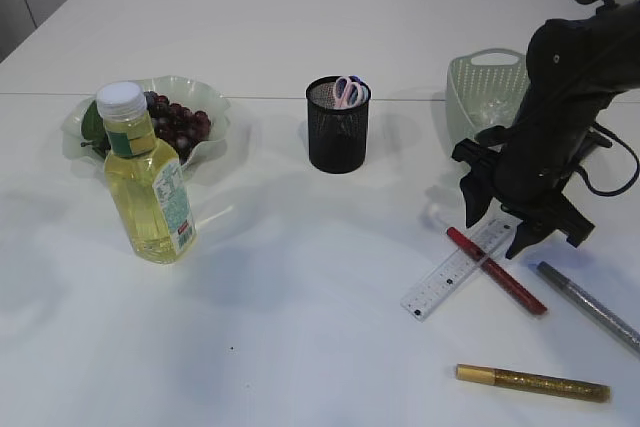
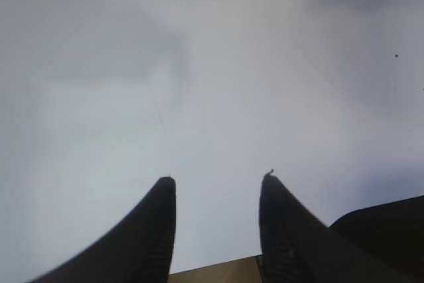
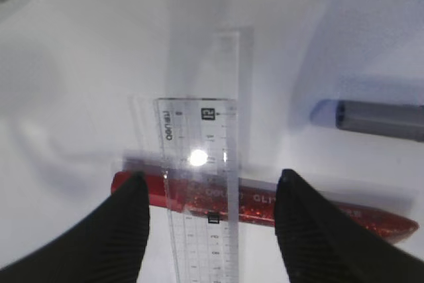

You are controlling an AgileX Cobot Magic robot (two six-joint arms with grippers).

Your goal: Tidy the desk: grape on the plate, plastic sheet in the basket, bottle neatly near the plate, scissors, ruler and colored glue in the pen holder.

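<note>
We take the pen holder as our landmark and work from the left.

Well left of it the grapes lie on the plate, and the bottle stands upright just in front of that plate. The left claw hangs over bare tabletop with its jaws apart and nothing between them; only the bottle's foot shows at the top edge of its view.

The pen holder already carries the scissors. The basket stands to its right, at about the same depth.

The right claw hovers to the right of the pen holder and nearer the camera, jaws wide apart and gripping nothing. Directly below it the clear ruler lies across the red glue stick. In the right wrist view the ruler's long axis runs away from the claw, between the two fingers, while the red stick lies crosswise under it. We judge the right arm the nearer by far, and the jaws set to close across the ruler's width.

The tabletop is white, flat and smooth, so the thin ruler may be hard to lift. A grey glue stick lies just right of the crossing, and a gold glue stick nearer the camera. Both stand apart from the claw, leaving room to descend.
</note>
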